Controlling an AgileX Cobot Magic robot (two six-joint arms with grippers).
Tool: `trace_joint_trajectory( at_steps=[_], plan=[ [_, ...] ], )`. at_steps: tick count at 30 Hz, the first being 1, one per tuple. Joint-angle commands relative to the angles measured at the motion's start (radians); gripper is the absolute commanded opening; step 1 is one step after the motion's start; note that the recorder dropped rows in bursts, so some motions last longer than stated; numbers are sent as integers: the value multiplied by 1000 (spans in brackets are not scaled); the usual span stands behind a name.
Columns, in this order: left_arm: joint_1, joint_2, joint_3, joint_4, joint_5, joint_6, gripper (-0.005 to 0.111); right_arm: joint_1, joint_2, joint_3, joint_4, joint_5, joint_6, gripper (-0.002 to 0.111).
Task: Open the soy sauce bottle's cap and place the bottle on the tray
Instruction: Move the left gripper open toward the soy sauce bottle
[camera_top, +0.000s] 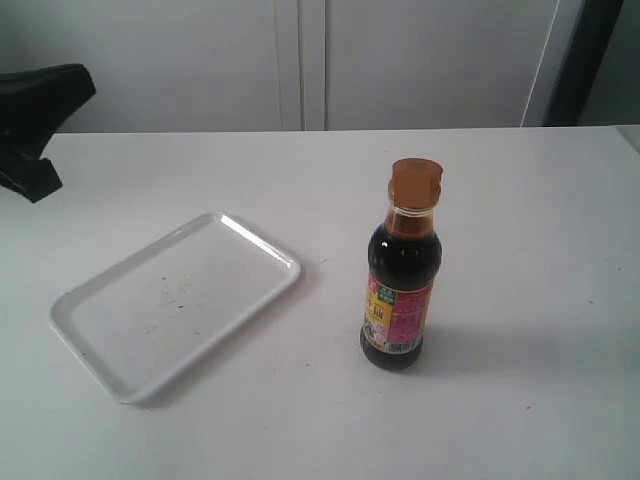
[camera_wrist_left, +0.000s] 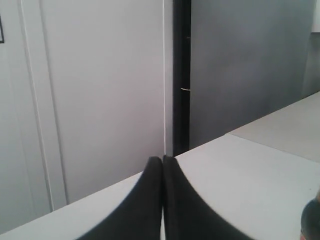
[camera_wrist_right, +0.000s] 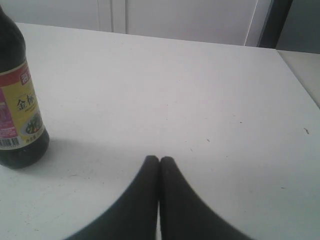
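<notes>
Dark brown liquid fills the soy sauce bottle, which stands upright on the white table, just right of the tray and apart from it. Its golden-brown cap sits closed on the neck. The tray lies flat and bare, angled across the table's left half. Both grippers hold nothing: the left gripper has its 2 fingers pressed together, tips touching, facing a wall and the table edge. The right gripper is likewise closed, well above the table, with the bottle standing off to one side.
</notes>
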Motion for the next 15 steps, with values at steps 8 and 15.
trace_joint_trajectory(
  at_steps=[8,15],
  plan=[
    [-126,79,-26,8,-62,73,0,-3,-7,6,-1,-3,2,0],
    [-250,133,-50,-38,-65,103,0,-3,-7,6,-1,-3,2,0]
  ],
)
